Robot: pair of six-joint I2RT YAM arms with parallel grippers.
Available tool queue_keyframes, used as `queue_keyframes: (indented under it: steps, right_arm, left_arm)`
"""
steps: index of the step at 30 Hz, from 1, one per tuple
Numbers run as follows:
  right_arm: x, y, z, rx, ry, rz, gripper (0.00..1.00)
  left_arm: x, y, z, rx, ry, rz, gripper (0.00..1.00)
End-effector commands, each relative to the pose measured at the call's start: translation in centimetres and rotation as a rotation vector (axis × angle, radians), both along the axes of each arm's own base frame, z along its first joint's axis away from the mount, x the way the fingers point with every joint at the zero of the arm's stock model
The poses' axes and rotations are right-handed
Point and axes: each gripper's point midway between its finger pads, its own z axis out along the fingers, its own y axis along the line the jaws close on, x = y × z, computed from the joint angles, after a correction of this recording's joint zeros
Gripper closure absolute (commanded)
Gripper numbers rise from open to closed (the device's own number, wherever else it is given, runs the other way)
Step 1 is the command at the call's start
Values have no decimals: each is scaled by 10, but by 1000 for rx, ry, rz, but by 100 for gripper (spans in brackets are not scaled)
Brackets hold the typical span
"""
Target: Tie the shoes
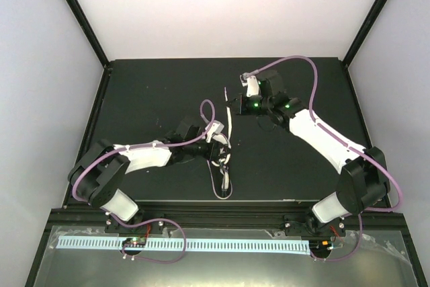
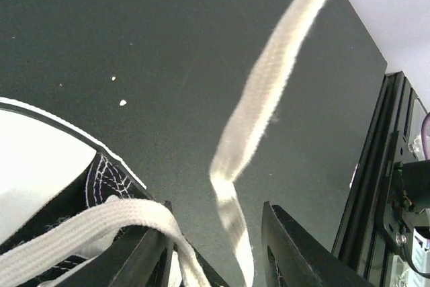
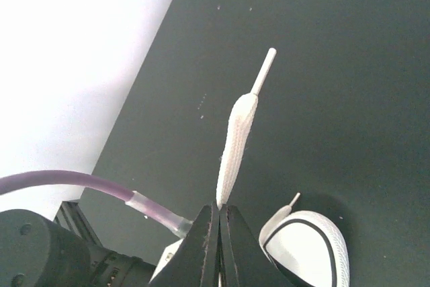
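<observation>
On table (image 1: 148, 92), right pincer (image 3: 220, 206) pinches lace (image 3: 238, 132), sneaker (image 3: 312, 250) seemingly near edge.

Left hand (image 2: 213, 223) at bottom edge, fingers spread apart. Between them, a flat white lace (image 2: 259, 105) rising diagonally to upper right over the dark bench (image 2: 134, 31). At lower left, black sneaker (image 2: 101, 179) with white toe cap (image 2: 40, 166), second lace (image 2: 87, 230) lying across it.

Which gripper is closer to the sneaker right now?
Left. The left gripper hangs open right at the sneaker, over its laced top; the right gripper is farther off, shut on a lace end.
</observation>
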Motion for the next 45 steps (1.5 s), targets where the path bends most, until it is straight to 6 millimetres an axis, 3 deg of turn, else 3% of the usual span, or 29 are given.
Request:
queue_keyframes:
  steps: [1, 16, 20, 25, 31, 36, 41, 45]
  right_arm:
    - [0, 8, 38, 75, -57, 17, 98]
    - [-2, 15, 37, 88, -26, 28, 99]
    - [-2, 17, 35, 86, -16, 28, 98]
    - [2, 18, 24, 68, 2, 23, 98]
    - [14, 27, -4, 19, 48, 18, 98]
    - [19, 58, -29, -8, 102, 91, 99]
    - [9, 98, -55, -71, 149, 183, 98]
    - [3, 116, -79, -92, 210, 236, 98]
  left_arm:
    - [11, -8, 11, -16, -51, -9, 62]
    - [31, -7, 12, 27, -92, 54, 58]
    - [31, -8, 13, 27, -97, 56, 69]
    - [29, -4, 11, 29, -104, 62, 96]
    - [12, 5, 14, -4, -140, 40, 99]
    - [-4, 12, 12, -31, -153, 10, 98]
    - [-9, 18, 10, -29, -155, 23, 99]
    - [-10, 23, 8, -23, -150, 48, 98]
